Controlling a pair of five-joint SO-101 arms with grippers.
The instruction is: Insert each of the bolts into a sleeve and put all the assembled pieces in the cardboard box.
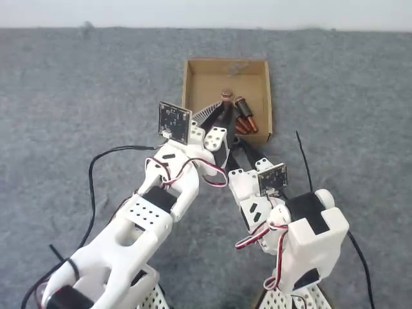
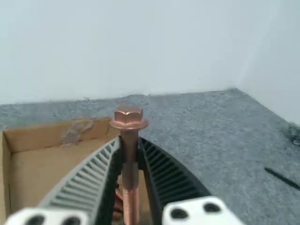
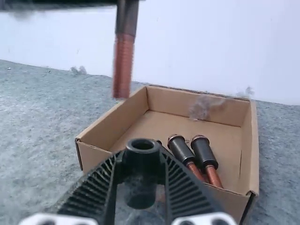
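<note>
No text, label, number or sign is legible. The cardboard box [image 1: 209, 80] is plain; any print on the camera boards [image 1: 175, 122] is too small to read.

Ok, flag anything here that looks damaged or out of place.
Only the cardboard box: its far inner wall has a scuffed, torn-looking patch. The three assembled pieces lie tidily inside, and the bolt and sleeve are held upright.

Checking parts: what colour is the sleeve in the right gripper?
Black; the sleeve shows best in the right wrist view.
</note>
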